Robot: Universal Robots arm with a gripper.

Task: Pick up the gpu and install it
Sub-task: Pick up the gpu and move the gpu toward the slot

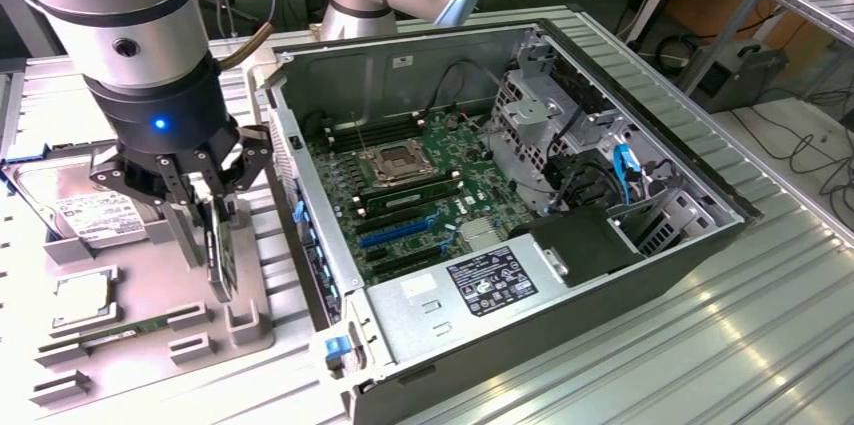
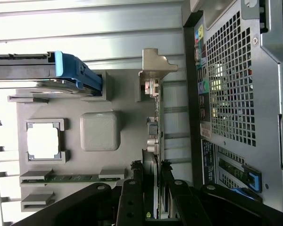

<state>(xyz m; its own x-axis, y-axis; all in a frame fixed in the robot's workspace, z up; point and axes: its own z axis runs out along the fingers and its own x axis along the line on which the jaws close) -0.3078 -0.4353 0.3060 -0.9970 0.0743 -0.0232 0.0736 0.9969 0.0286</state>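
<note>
The gpu [image 1: 227,273] hangs on edge above the grey holder tray [image 1: 262,330], at the exterior view's left, beside the open computer case [image 1: 667,255]. My gripper [image 1: 218,245] hangs straight above it, and the black fingers [image 2: 136,193] press on both faces of the thin card. In the wrist view the gpu [image 2: 155,136] shows edge-on, with its silvery bracket [image 2: 155,66] at the far end, and the gripper [image 2: 153,190] is shut on it. The card is lifted out of the tray.
On the same tray lie a hard drive [image 1: 94,215] in a blue caddy [image 2: 73,70], a processor [image 1: 83,300] and a green memory stick [image 1: 127,330]. Inside the case the motherboard [image 1: 414,195] shows blue card slots [image 1: 400,232]. The case's rear wall [image 2: 231,80] is close beside the gripper.
</note>
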